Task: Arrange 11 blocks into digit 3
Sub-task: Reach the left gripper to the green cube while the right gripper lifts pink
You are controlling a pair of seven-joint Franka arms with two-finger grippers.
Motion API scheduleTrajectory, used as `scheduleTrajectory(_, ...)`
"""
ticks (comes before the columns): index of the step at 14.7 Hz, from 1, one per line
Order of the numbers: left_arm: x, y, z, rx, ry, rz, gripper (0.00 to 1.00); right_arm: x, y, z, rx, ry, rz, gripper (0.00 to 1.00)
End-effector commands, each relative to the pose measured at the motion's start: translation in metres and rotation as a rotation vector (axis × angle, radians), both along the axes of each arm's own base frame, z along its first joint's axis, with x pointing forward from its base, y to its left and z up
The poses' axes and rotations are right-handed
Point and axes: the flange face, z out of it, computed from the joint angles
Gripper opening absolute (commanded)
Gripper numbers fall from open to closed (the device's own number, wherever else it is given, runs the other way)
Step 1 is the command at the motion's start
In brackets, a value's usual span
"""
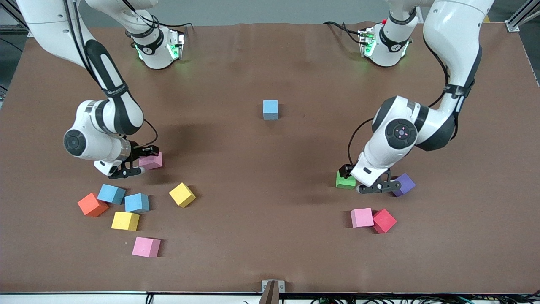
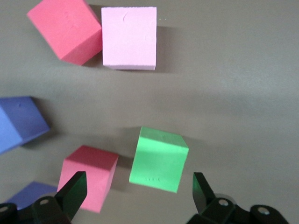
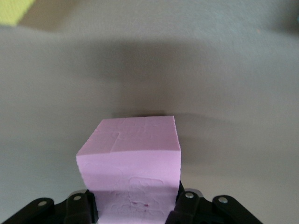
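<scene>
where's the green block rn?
Green block sits on the table toward the left arm's end, under the open left gripper, beside a purple block.

table (image 1: 261, 177) | brown, matte | scattered foam cubes (image 1: 270, 109) on it

The pink block (image 3: 131, 163) looks like matte, faintly dented foam; the table (image 1: 270, 169) seems dull brown cloth.

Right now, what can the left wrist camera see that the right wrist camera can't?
Only the left wrist view shows the green cube between the open left gripper fingers, with red, purple and pink cubes around it. Only the right wrist view shows the right gripper shut on a pink cube, plus a yellow corner. Both show the brown table.
</scene>
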Motion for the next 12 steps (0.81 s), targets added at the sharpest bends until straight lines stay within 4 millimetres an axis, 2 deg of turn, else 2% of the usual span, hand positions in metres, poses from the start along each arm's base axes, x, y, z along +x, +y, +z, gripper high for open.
scheduleTrajectory(1,0.018,-0.003,-0.018,-0.007,0.012,-0.022,0.99,0.002,0.011,0.037,0.002,0.053,-0.228,0.04)
scheduleTrajectory(4,0.022,-0.009,-0.040,-0.015,0.033,-0.025,0.99,-0.018,0.058,0.067,-0.065,0.100,-0.418,0.04)
scheduleTrajectory(7,0.019,-0.015,-0.060,-0.016,0.060,-0.035,0.99,-0.037,0.076,0.113,-0.104,0.146,-0.528,0.04)
scheduleTrajectory(8,0.017,-0.016,-0.066,-0.014,0.070,-0.038,0.99,-0.037,0.083,0.130,-0.115,0.159,-0.559,0.04)
scheduleTrajectory(11,0.011,-0.018,-0.081,-0.009,0.095,-0.043,0.97,-0.032,0.104,0.153,-0.150,0.171,-0.664,0.03)
scheduleTrajectory(12,0.008,-0.020,-0.086,-0.007,0.104,-0.046,0.93,-0.028,0.108,0.160,-0.155,0.165,-0.703,0.03)
